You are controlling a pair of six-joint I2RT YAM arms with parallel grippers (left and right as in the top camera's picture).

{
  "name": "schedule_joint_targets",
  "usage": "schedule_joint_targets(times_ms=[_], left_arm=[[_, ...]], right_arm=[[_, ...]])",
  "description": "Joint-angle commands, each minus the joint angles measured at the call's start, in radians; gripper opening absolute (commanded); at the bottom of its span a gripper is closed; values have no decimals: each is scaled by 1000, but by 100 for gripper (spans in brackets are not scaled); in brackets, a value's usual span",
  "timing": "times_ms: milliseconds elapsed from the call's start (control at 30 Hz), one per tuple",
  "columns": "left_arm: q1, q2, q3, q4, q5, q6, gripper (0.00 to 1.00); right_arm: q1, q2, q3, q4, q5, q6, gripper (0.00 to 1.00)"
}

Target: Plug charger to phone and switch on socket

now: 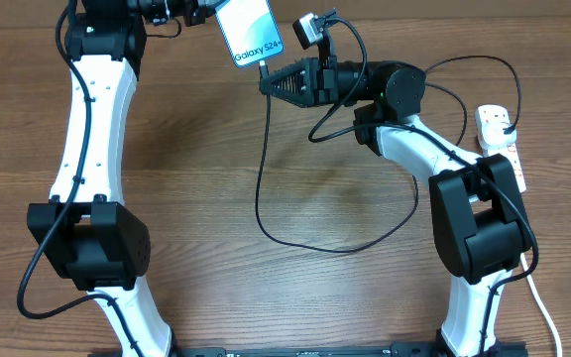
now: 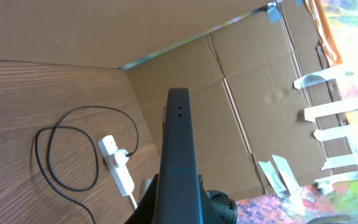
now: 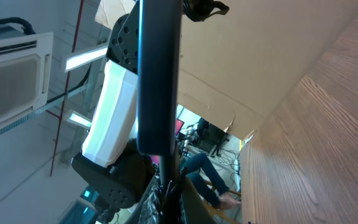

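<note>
Overhead, the phone [image 1: 251, 30] is held above the far side of the table [image 1: 216, 149] with its lit screen facing up; the left tool [image 1: 206, 14] is clenched on the phone's left side. The right tool [image 1: 269, 83] sits just below the phone's bottom edge, its fingers closed down on the connector tip of the charger [image 1: 259, 193]; the cable drops away from the phone and loops over the wood. From the right wrist view the tip looks lined up with the phone's end and touching it; whether it is fully seated I cannot tell. I judge the tip should go in straight along the phone's long axis, pushed gently while the left tool braces the phone against the shove; any tilt risks jamming it. The socket [image 1: 504, 147] lies well to the right of the phone, with the white plug apparently in it; its switch is not yet pressed.
</note>
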Motion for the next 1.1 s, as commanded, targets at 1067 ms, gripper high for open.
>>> schedule_joint_targets(times_ms=[1067], left_arm=[[-35, 1, 11, 12, 177, 30, 8]], right_arm=[[-10, -1, 7, 2, 35, 56, 4]])
